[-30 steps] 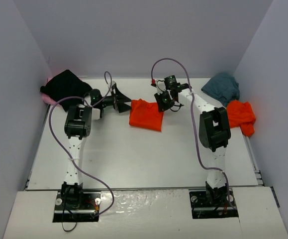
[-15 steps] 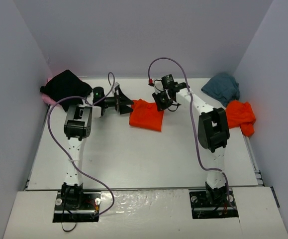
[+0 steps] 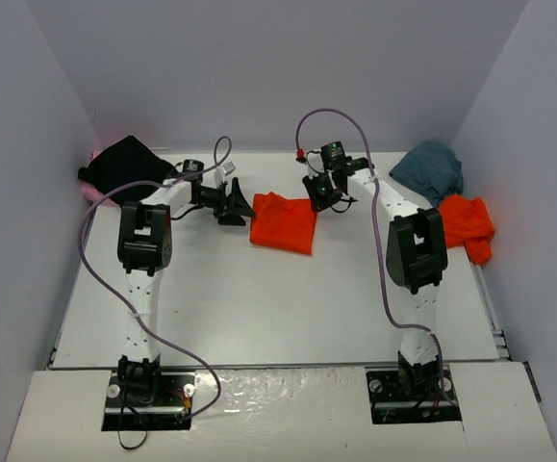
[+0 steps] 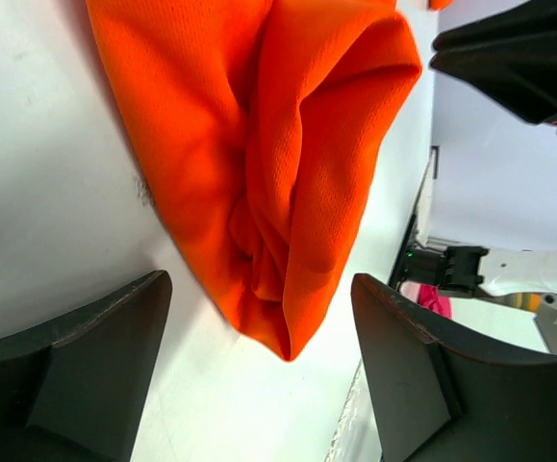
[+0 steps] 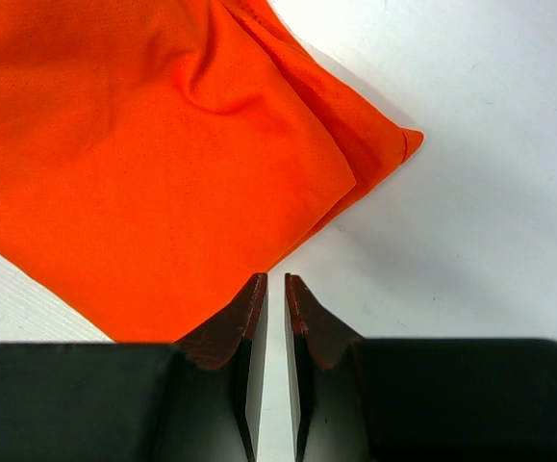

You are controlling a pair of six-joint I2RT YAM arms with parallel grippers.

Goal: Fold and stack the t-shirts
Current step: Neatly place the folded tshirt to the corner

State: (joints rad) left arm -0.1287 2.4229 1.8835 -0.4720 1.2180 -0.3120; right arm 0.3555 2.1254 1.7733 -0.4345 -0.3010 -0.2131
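- Far left: the black t-shirt (image 3: 124, 166) lies bunched over a pink t-shirt (image 3: 89, 190), which is mostly hidden.
- Left gripper (image 3: 237, 204): fingers wide open, empty, beside the folded orange t-shirt (image 3: 283, 222) in the middle of the table (image 3: 259, 308).
- Right gripper (image 3: 319, 192): fingers almost together, holding nothing.
- Right: the teal-grey t-shirt (image 3: 430, 168) and the second orange t-shirt (image 3: 467, 227) lie crumpled; you seem to have 1 of 5 folded, none stacked.

No text, label, brand, number or sign can be read in any view.
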